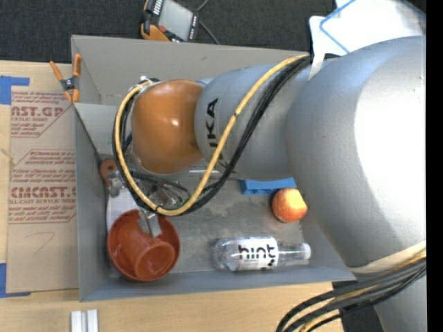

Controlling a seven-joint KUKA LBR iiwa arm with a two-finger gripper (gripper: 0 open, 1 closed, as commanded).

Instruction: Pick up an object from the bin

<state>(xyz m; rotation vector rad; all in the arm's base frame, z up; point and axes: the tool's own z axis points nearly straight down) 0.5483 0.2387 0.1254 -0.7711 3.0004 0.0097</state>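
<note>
Jaws first: I could not tell how far apart they stood, because the orange wrist cover [166, 126] hung over most of them. All I made out was a grey metal tip down at the far rim of a red-orange cup [142, 251], and I could not say whether it had hold of that rim. The cup sat in the near left corner of the bin [91, 206], tipped so its mouth faced up toward me, with nothing inside that I could see. I judged that the corner walls would stop it sliding away, which made its rim a sensible place to grip. Just right of it, along the near wall, a clear bottle [259, 253] lay on its side, its label up; I could not tell whether it held any liquid. Farther in, an orange ball-like fruit [289, 205] rested apart from the bottle, and just behind it a flat blue thing [266, 185] ran under the arm. Against the left wall sat a small orange-brown piece [107, 168] that I could not identify.
</note>
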